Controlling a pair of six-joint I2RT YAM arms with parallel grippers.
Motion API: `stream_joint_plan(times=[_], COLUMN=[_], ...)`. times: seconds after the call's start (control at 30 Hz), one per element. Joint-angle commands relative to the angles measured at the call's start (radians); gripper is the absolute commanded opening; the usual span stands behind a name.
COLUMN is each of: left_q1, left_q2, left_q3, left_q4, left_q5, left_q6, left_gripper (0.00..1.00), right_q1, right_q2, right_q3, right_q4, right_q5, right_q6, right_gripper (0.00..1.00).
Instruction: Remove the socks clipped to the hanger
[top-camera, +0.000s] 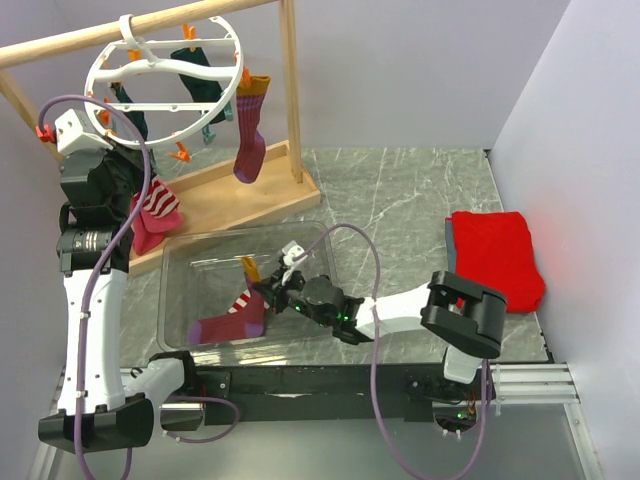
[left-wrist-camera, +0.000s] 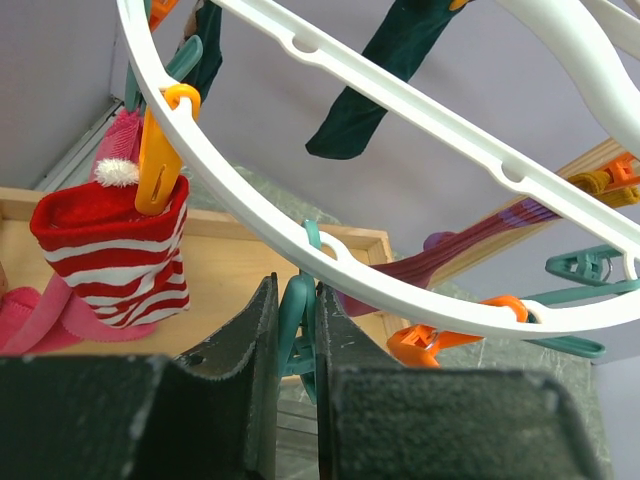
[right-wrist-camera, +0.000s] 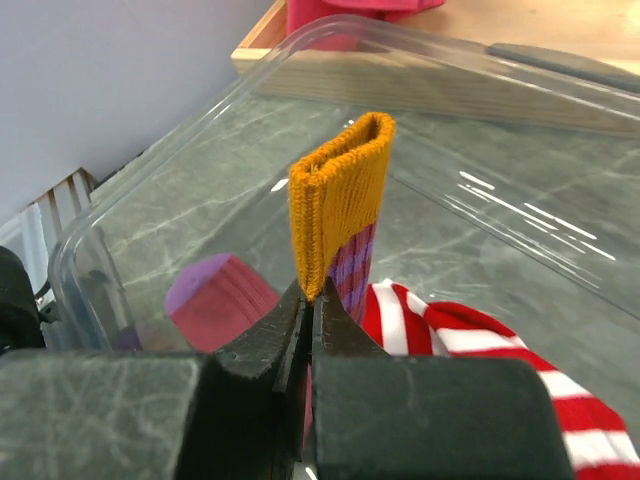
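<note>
My right gripper (right-wrist-camera: 308, 300), clamped on the purple sock (right-wrist-camera: 340, 190), hides part of its leg. Its orange cuff stands upright in the clear bin (right-wrist-camera: 200, 130), and one striped sock (right-wrist-camera: 470, 340) lies beside it: two there. My left gripper (left-wrist-camera: 295, 300) squeezes one teal clip (left-wrist-camera: 297, 325) on the hanger (left-wrist-camera: 400, 100), where a clipped striped sock (left-wrist-camera: 120, 260) hangs cuff-up.

Far left: hanger (top-camera: 165, 75) hangs from rail (top-camera: 60, 45) over frame base (top-camera: 230, 195) on worktop (top-camera: 400, 190), hanging socks (top-camera: 250, 135) clipped below it. Left claw (left-wrist-camera: 297, 295) at hanger's near-left rim, a clip (left-wrist-camera: 296, 345) btwn its fingers (left-wrist-camera: 240, 340). Tub (top-camera: 175, 290) sits near of base, centre-left; right claw (right-wrist-camera: 308, 300) in it grips held sock (right-wrist-camera: 340, 190). Folded cloth (top-camera: 495, 255) right.
</note>
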Motion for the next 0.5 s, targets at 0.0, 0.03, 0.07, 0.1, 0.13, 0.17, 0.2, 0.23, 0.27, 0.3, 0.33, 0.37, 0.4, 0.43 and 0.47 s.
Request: stream_joint_plan(times=[0.0, 0.03, 0.07, 0.1, 0.13, 0.17, 0.2, 0.23, 0.27, 0.3, 0.33, 0.37, 0.4, 0.43, 0.47], left_q1=[0.006, 0.006, 0.006, 0.006, 0.006, 0.006, 0.006, 0.006, 0.005, 0.006, 0.006, 0.006, 0.005, 0.006, 0.006], left_q2=[-0.024, -0.024, -0.024, -0.024, -0.022, -0.024, -0.024, -0.024, -0.024, -0.022, -0.022, -0.025, -0.030, -0.033, -0.042], left_q3=[-0.003, -0.006, -0.012, -0.016, -0.021, -0.024, -0.027, -0.027, -0.027, -0.027, -0.024, -0.024, -0.024, -0.029, -0.029], left_q4=[-0.021, -0.016, -0.015, -0.015, -0.013, -0.012, -0.013, -0.016, -0.016, -0.018, -0.024, -0.027, -0.032, -0.032, -0.035], left_q5=[-0.011, -0.008, 0.002, 0.003, 0.005, 0.002, 0.000, -0.003, -0.004, -0.006, -0.008, -0.012, -0.017, -0.018, -0.021], left_q6=[0.021, 0.016, 0.013, 0.012, 0.012, 0.010, 0.012, 0.013, 0.013, 0.018, 0.016, 0.018, 0.016, 0.018, 0.016], left_gripper=[0.16, 0.17, 0.17, 0.17, 0.18, 0.18, 0.18, 0.20, 0.23, 0.27, 0.37, 0.41, 0.45, 0.53, 0.58], right_q1=[0.004, 0.006, 0.006, 0.007, 0.004, 0.006, 0.004, 0.006, 0.004, 0.004, 0.007, 0.018, 0.021, 0.026, 0.027], right_q2=[-0.086, -0.091, -0.096, -0.099, -0.102, -0.108, -0.113, -0.117, -0.132, -0.142, -0.157, -0.192, -0.212, -0.235, -0.285], right_q3=[-0.043, -0.051, -0.055, -0.063, -0.067, -0.071, -0.077, -0.080, -0.080, -0.083, -0.084, -0.087, -0.092, -0.097, -0.098], right_q4=[0.107, 0.088, 0.078, 0.052, 0.042, 0.028, -0.009, -0.032, -0.057, -0.102, -0.126, -0.147, -0.194, -0.218, -0.245], right_q5=[0.093, 0.113, 0.125, 0.140, 0.174, 0.195, 0.215, 0.234, 0.245, 0.242, 0.242, 0.260, 0.269, 0.275, 0.289], right_q6=[-0.021, -0.021, -0.021, -0.011, -0.001, 0.009, 0.040, 0.057, 0.074, 0.098, 0.102, 0.102, 0.097, 0.091, 0.077], right_gripper=[0.00, 0.00, 0.00, 0.00, 0.00, 0.00, 0.00, 0.09, 0.16, 0.22, 0.31, 0.36, 0.40, 0.53, 0.58])
